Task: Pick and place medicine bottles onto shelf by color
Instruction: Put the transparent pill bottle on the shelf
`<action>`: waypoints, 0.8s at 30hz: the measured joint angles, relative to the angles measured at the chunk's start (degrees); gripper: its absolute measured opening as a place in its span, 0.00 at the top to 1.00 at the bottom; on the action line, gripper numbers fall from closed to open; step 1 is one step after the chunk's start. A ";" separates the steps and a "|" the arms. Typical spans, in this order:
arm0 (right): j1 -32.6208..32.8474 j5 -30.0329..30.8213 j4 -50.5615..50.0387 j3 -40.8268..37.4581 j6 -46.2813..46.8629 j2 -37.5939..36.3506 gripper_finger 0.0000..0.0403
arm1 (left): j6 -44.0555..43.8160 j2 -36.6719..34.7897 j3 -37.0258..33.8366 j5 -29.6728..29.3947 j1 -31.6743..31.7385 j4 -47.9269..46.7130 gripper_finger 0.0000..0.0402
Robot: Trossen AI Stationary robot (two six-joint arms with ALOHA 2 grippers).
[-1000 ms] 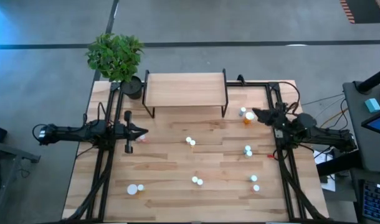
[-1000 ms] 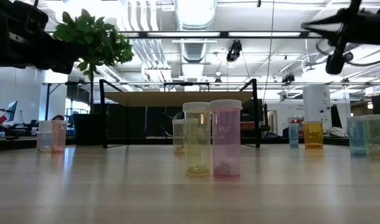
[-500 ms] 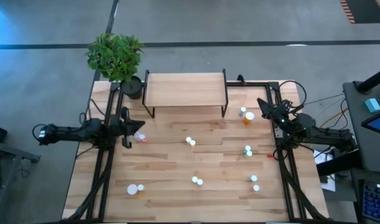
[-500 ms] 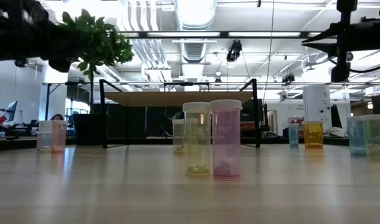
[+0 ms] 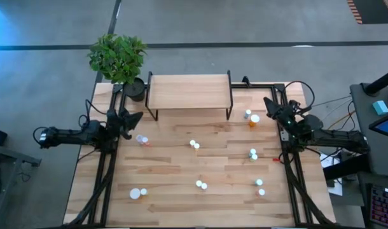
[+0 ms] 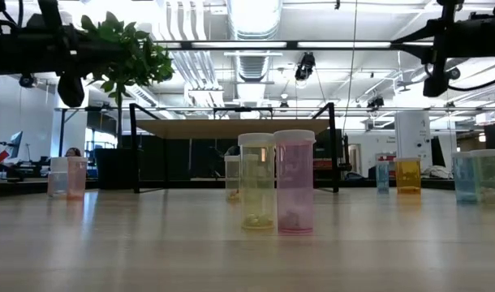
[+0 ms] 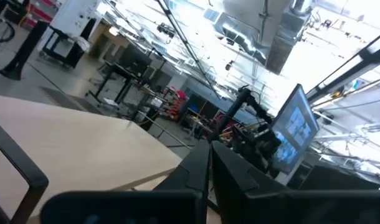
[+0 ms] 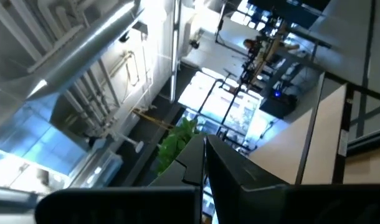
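Observation:
Small white-capped medicine bottles stand upright in pairs on the tabletop: a yellow (image 6: 256, 182) and a pink one (image 6: 294, 182) near the middle, an orange one (image 5: 254, 119) by the shelf's right legs, and a pink pair (image 5: 141, 138) at the left. The shelf (image 5: 189, 91) is a light-wood board on black legs at the far edge, with nothing on top. My left gripper (image 5: 139, 115) is shut and raised above the table, left of the shelf and just beyond the pink pair. My right gripper (image 5: 266, 101) is shut and raised, right of the orange bottle.
A potted plant (image 5: 118, 58) stands at the far left corner beside the shelf. More bottle pairs sit toward the near edge (image 5: 138, 193) and the right side (image 5: 259, 185). Black frame rails (image 5: 106, 172) run along both table sides. Bare wood lies between the pairs.
My left gripper has swung from beside the pink pair toward the far edge and tipped upward. My right gripper has drawn back from the orange bottle toward the far right corner and also tipped up. No bottle has moved.

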 joint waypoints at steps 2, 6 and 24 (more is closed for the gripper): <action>0.00 -1.11 0.08 0.22 0.25 -0.02 0.98 | -1.50 0.02 0.00 0.00 0.00 0.00 1.00; -0.02 -0.92 0.01 0.46 0.06 -0.80 0.98 | -1.69 -0.02 0.00 0.00 0.00 -0.04 1.00; -0.02 2.22 0.21 1.31 3.24 -1.40 0.98 | -1.69 0.00 0.00 0.04 0.00 -0.22 1.00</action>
